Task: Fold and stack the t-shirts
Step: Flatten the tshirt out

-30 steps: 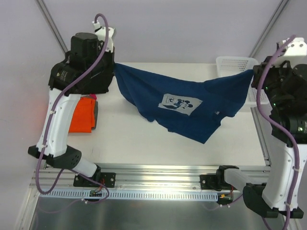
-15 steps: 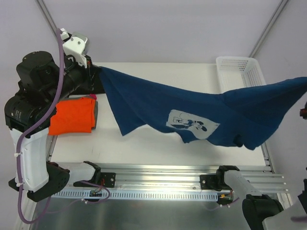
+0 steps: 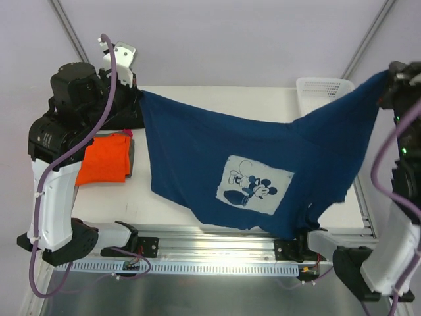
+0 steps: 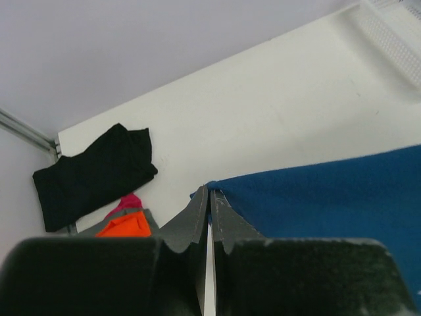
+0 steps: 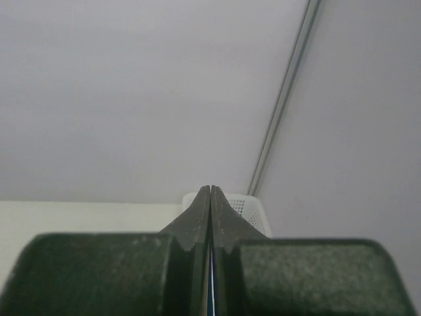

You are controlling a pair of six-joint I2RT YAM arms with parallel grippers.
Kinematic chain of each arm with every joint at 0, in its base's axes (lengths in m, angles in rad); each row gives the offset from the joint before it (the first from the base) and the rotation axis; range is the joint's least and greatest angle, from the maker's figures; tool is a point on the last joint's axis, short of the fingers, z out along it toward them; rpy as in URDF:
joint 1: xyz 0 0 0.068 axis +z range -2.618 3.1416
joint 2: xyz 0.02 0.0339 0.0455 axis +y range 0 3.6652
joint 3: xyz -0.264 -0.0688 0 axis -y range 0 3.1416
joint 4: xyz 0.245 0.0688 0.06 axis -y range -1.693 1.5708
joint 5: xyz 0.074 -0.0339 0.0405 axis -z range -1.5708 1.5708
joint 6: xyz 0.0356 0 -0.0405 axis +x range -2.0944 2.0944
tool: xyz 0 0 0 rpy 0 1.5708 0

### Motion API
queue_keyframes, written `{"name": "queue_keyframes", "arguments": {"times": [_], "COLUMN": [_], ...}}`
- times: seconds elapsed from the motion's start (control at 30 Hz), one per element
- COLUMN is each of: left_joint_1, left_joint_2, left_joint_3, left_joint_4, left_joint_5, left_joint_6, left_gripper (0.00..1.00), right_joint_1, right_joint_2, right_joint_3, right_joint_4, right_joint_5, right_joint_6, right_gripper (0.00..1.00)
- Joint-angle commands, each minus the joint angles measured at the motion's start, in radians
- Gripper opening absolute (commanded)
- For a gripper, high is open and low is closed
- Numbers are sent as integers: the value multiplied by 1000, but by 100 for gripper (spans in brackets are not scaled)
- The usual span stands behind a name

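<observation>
With the left pincer (image 3: 136,93) and right pincer (image 3: 385,80) each clenched on an edge of the navy t-shirt (image 3: 217,141), which sags outstretched between and below them, the spreading step looks in hand; next they should lower together, keeping it taut, onto the tabletop (image 3: 131,197) beneath.

The navy blue t-shirt (image 3: 197,151) hangs stretched in the air, one upper corner pinched in the closed left gripper (image 4: 209,192) and the other in the closed right gripper (image 5: 210,189). It sags in a wide curve between them, its white cartoon print facing up, its lowest fold drooping well below both. The orange t-shirt (image 3: 105,158) lies folded flat beneath the left gripper, to its left. The black t-shirt (image 4: 92,174) lies rumpled just beyond the orange one.
</observation>
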Motion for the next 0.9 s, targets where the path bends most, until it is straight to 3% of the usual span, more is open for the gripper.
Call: {"name": "queue_keyframes", "arguments": {"times": [0.0, 0.1, 0.23, 0.33, 0.5, 0.6, 0.73, 0.87], "left_joint_1": [-5, -5, -7, -7, -7, -7, -7, -7], "left_joint_2": [1, 31, 68, 64, -60, -125, -166, -147], "left_joint_3": [21, 76, 155, 178, 11, -69, -97, -32], "left_joint_4": [75, 94, 102, 100, 97, 91, 89, 89], "left_joint_5": [-67, -84, -90, -81, 8, 29, 30, 23], "left_joint_6": [5, 31, 51, 80, 92, 91, 100, 114], "left_gripper": [0, 0, 0, 0, 0, 0, 0, 0], "right_joint_1": [-7, -7, -7, -7, -7, -7, -7, -4], "right_joint_2": [76, 126, 99, 61, -96, -131, -157, -148], "right_joint_3": [87, 190, 161, 149, -1, 29, 119, 161], "right_joint_4": [52, 98, 178, 135, 54, -29, -104, -57], "right_joint_5": [-14, -10, -17, -22, -39, -28, 24, 90], "right_joint_6": [30, -32, -67, -43, -10, -12, -53, -118], "right_gripper": [0, 0, 1, 0, 1, 0, 1, 1]}}
